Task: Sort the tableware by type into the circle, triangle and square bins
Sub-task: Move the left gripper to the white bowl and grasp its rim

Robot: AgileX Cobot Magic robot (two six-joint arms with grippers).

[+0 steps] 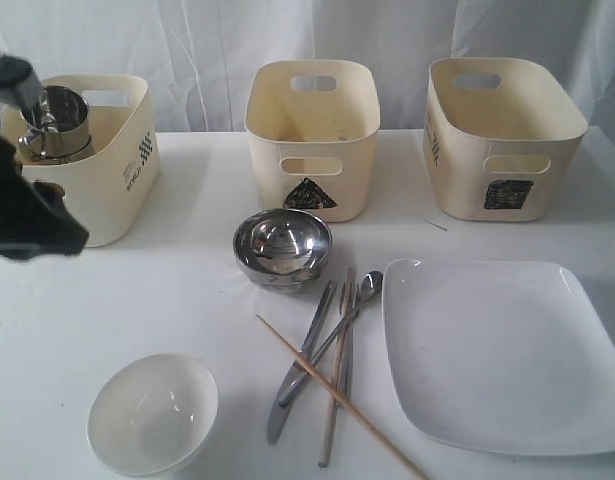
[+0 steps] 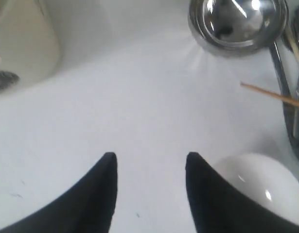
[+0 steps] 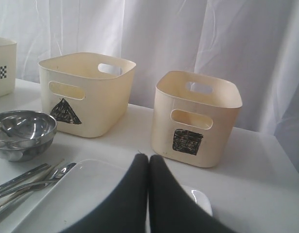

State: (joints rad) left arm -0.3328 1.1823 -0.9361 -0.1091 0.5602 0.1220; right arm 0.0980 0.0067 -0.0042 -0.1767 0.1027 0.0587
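Left jaws apart and empty high over bare table [image 2: 139, 97]. Right jaws pressed shut above the plate [image 3: 81, 199]. Only the exterior view shows a steel mug [image 1: 55, 125] inside the far-left bin [image 1: 117, 190]. Steel bowl [image 1: 282, 248], cutlery [image 1: 322, 345] and chopsticks [image 1: 377, 432] lie mid-table.

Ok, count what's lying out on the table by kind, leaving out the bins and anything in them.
Bowls: 2, a steel bowl and a white bowl
Plates: 1, the white square plate
Pieces of steel cutlery: 3
Wooden chopsticks: 2
Total: 8
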